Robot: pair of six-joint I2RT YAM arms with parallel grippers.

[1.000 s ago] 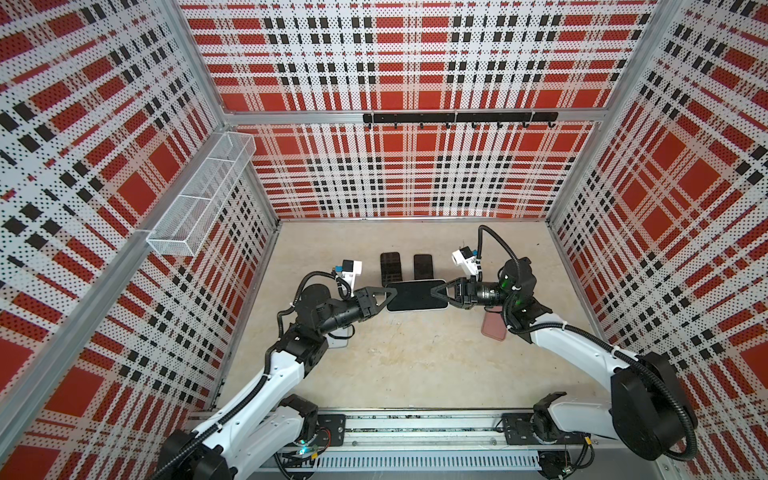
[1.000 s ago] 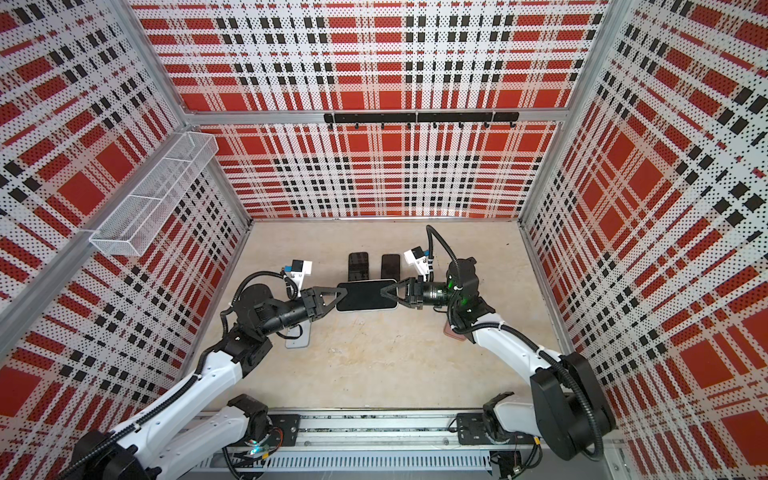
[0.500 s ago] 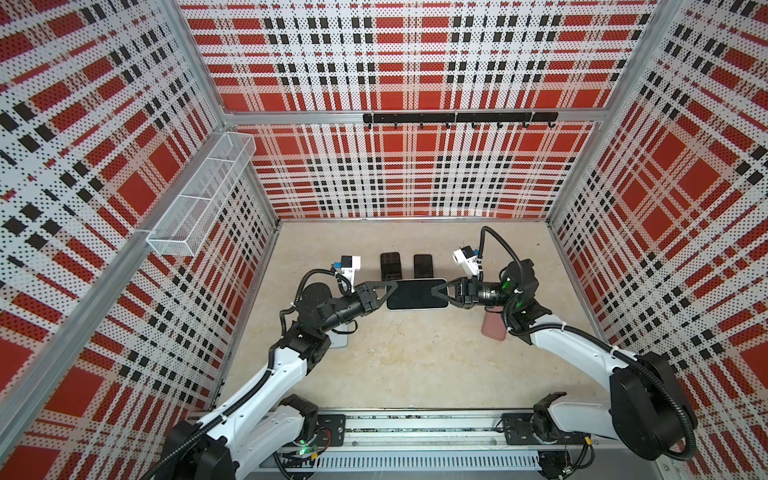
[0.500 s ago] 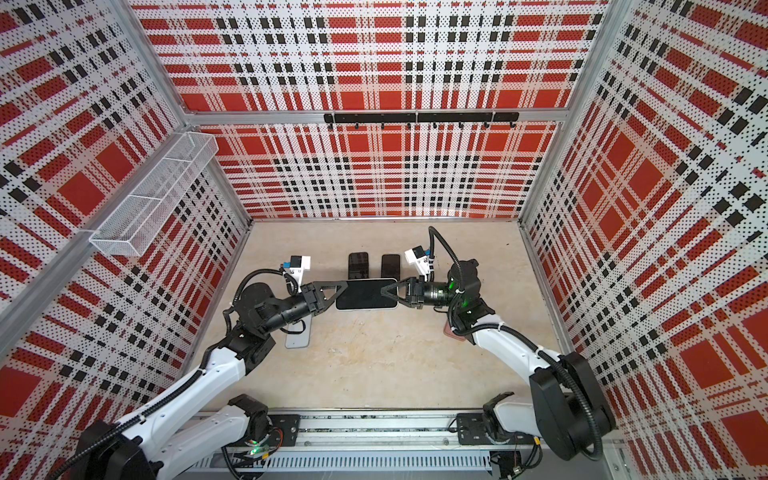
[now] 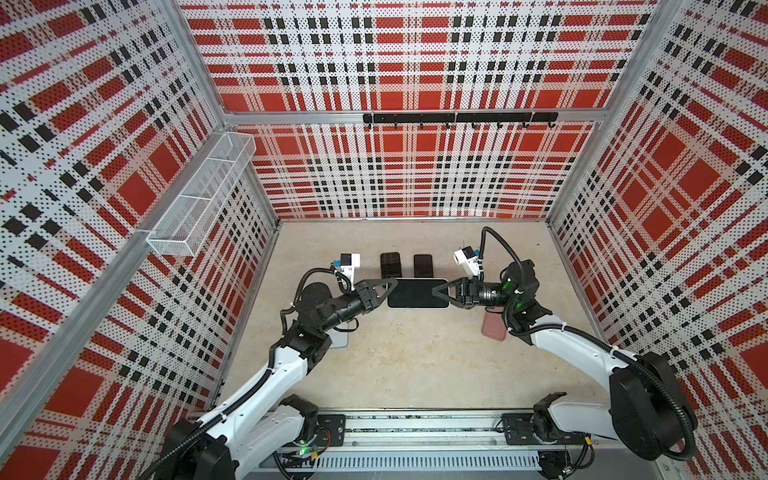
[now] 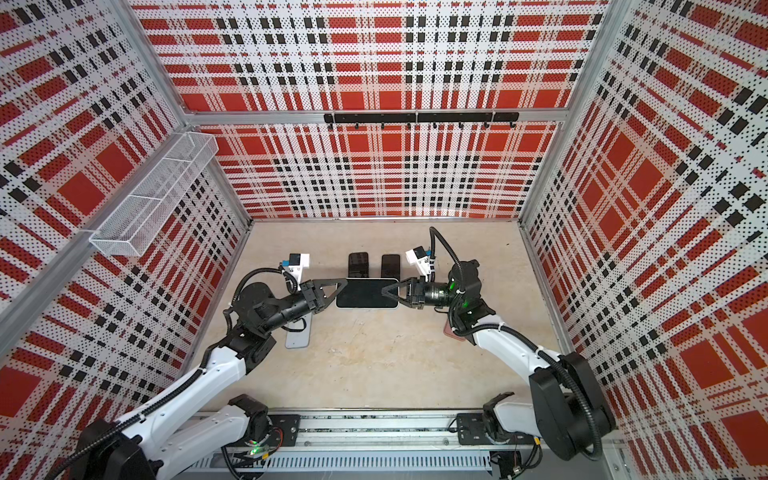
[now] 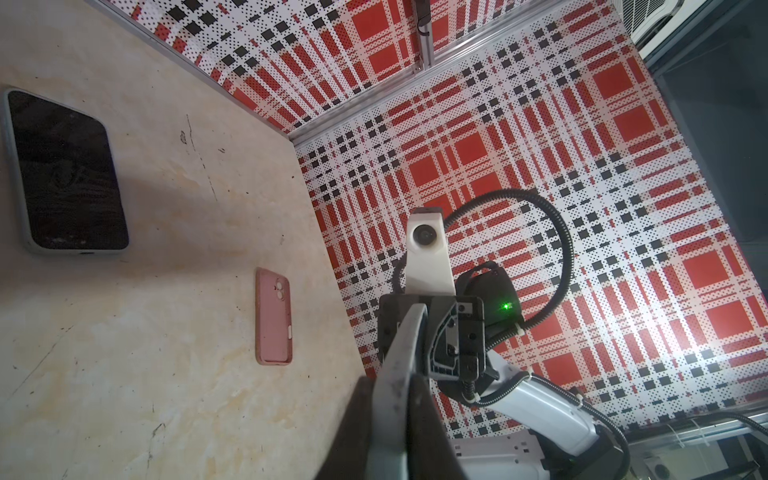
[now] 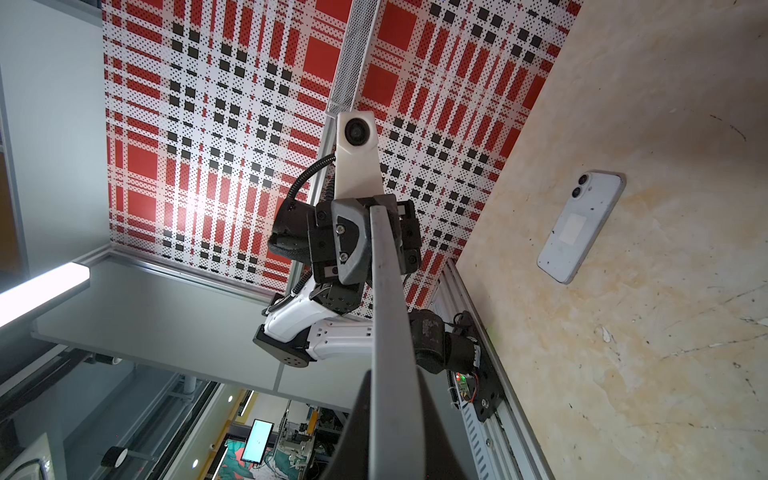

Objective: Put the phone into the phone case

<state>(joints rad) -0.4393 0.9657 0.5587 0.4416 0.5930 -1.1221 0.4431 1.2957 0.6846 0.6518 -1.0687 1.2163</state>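
A phone (image 5: 417, 293) with a dark screen and a pale rim hangs flat above the table, between the two arms in both top views (image 6: 365, 294). My left gripper (image 5: 392, 286) is shut on its left end and my right gripper (image 5: 436, 291) on its right end. In the left wrist view the phone (image 7: 399, 374) shows edge-on as a grey slab, with both fingers of the left gripper (image 7: 392, 419) against it. The right gripper (image 8: 392, 419) pinches the same slab (image 8: 388, 311). A pink phone case (image 5: 493, 329) lies on the table under the right arm, open side up (image 7: 273, 316).
Two dark phones (image 5: 390, 264) (image 5: 423, 265) lie side by side at the back. One of them shows in a pale case (image 7: 66, 174). A pale phone (image 6: 298, 336) lies face down under the left arm (image 8: 582, 226). A wire basket (image 5: 199, 199) hangs on the left wall.
My left gripper has closed its jaws onto the phone's left end. The right gripper and the phone have stayed about where they were.
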